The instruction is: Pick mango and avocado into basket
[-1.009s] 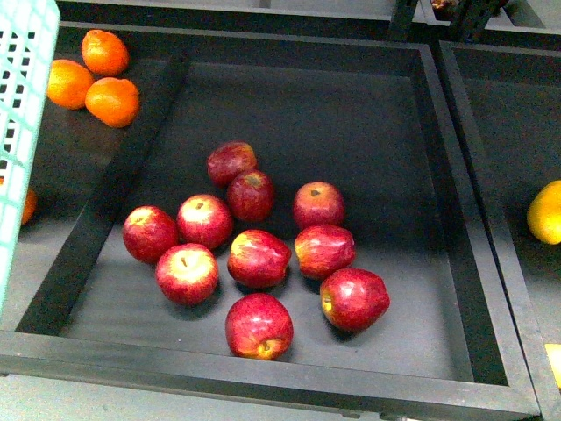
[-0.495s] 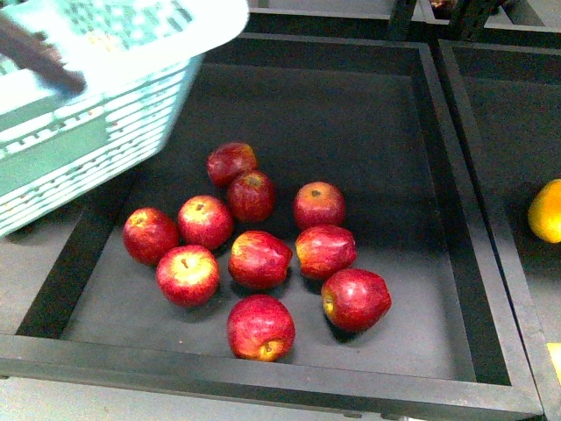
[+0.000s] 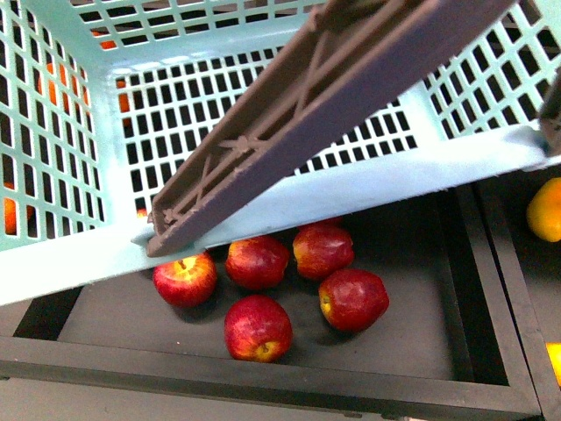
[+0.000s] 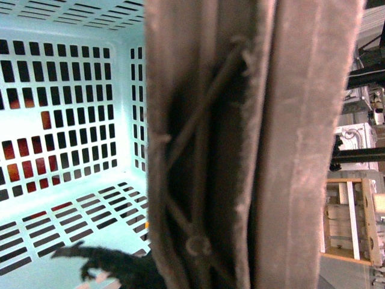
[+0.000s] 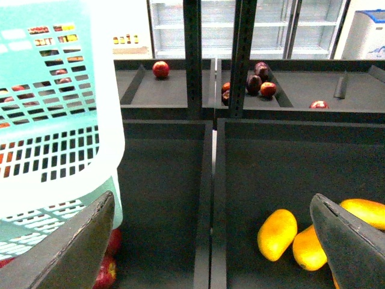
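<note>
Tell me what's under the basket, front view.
Five red apples show in the black tray below the basket; orange fruit shows through its slots. Anything else beneath is covered by the basket and its brown handle.

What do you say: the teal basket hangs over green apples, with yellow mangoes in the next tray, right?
The apples are red, not green, as the front view shows. The basket does hang over them, with yellow mangoes in the next tray.

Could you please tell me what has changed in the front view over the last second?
The basket swung in from the left and is now over the apple bin, its brown handle across the view, hiding the rear apples. The front apples lie where they were.
</note>
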Tool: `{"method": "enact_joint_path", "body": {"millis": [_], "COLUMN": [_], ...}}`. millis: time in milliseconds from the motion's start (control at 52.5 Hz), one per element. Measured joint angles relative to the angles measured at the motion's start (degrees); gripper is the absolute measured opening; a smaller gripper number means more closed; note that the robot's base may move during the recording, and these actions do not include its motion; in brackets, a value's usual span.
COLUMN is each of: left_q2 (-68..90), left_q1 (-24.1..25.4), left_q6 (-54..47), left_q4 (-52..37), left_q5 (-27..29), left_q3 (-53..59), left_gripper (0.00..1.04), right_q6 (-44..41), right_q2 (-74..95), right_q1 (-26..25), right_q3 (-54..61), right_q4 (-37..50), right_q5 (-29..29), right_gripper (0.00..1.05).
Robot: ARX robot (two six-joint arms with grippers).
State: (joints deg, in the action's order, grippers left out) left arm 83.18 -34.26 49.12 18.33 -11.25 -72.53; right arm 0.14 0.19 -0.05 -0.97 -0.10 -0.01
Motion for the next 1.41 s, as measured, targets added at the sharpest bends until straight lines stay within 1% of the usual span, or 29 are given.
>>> {"method": "enact_joint_path", "body": {"millis": [95,247,362,381,400,457,495,609,685,837,913,1009,1047,1142,1218,1294,1332,1408], "left_q2": [0.15,0.22,0.22,0.22,0.22,0.22,0.22,0.28,0.31,0.33,0.37,0.35,0.37,0.39,0.39,0.39,0.39,0.39], "left_q1": [-0.24,-0.13,-0.13,-0.13,-0.13,-0.13,-0.2,-0.2,-0.2,-0.2,-0.17,-0.2,-0.2,-0.2,-0.2,-0.2,-0.2,-0.2], "left_q6": [0.15,0.09,0.04,0.04,0.04,0.07,0.0,0.26,0.15,0.11,0.11,0.11,0.11,0.13,0.13,0.13,0.11,0.11], "left_q4": [0.04,0.04,0.04,0.04,0.04,0.04,0.04,0.07,0.04,0.07,0.04,0.07,0.04,0.07,0.07,0.07,0.07,0.07], "left_q5": [-0.55,0.76,0.68,0.59,0.57,0.55,0.42,-0.09,0.2,0.42,0.55,0.44,0.35,0.31,0.33,0.37,0.44,0.39], "left_q3": [0.0,0.0,0.0,0.0,0.0,0.0,-0.02,-0.02,-0.02,-0.02,-0.02,-0.02,-0.02,-0.02,-0.02,-0.02,-0.02,-0.02], "left_gripper": [0.14,0.14,0.14,0.14,0.14,0.14,0.14,0.14,0.14,0.14,0.14,0.14,0.14,0.14,0.14,0.14,0.14,0.14], "right_q6": [0.0,0.0,0.15,1.4,3.17,7.21,9.16,10.45,10.08,5.27,1.33,-4.74,-6.6,-9.86,-13.33,-17.0,-19.5,-22.23], "right_q2": [0.0,0.0,0.13,1.84,3.8,11.69,15.82,19.89,23.43,37.83,50.23,66.27,71.25,81.18,92.3,103.71,110.12,118.92], "right_q1": [0.0,0.0,-0.02,-0.42,-0.68,-1.42,-1.95,-3.5,-6.6,-18.25,-24.92,-29.79,-30.71,-32.04,-32.87,-33.24,-33.27,-33.31], "right_q3": [0.0,0.0,-0.04,-0.98,-2.99,-7.43,-8.31,-8.2,-8.61,-11.26,-14.01,-17.7,-19.1,-22.69,-27.34,-33.35,-37.33,-43.54], "right_q4": [0.0,0.0,-0.13,-2.99,-8.09,-18.67,-22.71,-21.4,-17.03,-2.43,7.91,19.82,22.95,27.54,32.17,34.4,34.71,34.16], "right_q5": [-0.02,-0.02,-0.13,-1.53,-3.02,-3.87,-3.89,-4.76,-7.02,-12.13,-14.47,-16.55,-16.55,-16.81,-16.06,-15.87,-14.21,-12.79], "right_gripper": [0.96,0.96,0.96,0.96,0.96,0.96,0.96,0.96,0.96,0.96,0.96,0.96,0.96,0.96,0.96,0.96,0.96,0.96]}}
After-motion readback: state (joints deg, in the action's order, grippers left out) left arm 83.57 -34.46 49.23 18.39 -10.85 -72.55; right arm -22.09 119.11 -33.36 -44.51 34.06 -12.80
